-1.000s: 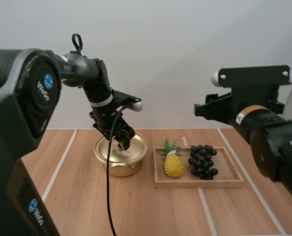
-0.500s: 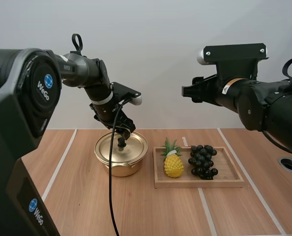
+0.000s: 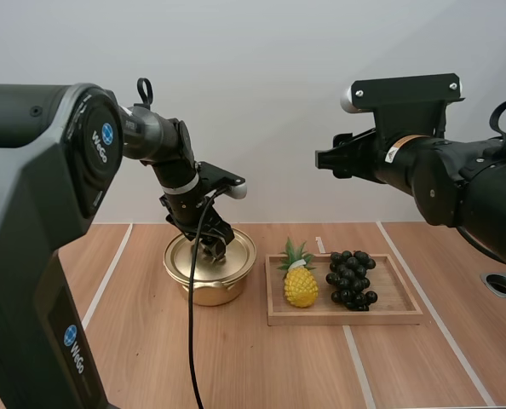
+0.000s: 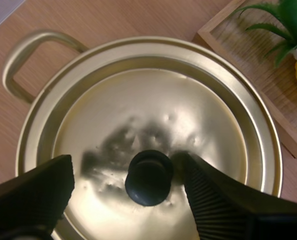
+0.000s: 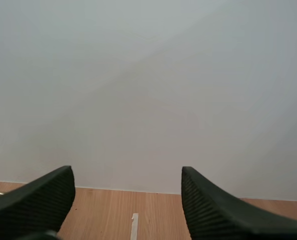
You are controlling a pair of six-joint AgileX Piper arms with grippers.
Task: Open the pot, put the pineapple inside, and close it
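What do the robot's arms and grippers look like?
Both arms are glossy black. The left arm has round blue WeGo badges and a white wrist band; the right arm has an orange-and-white label. The left gripper and right gripper each have two black fingers, ribbed on the inner faces.

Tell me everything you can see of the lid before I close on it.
The lid is round, gold-coloured metal, shiny with faint dents, with a black round knob at its centre. It sits flat and closed on the pot, beside the tray. The left gripper hangs over it, fingers open on either side of the knob, not touching it.
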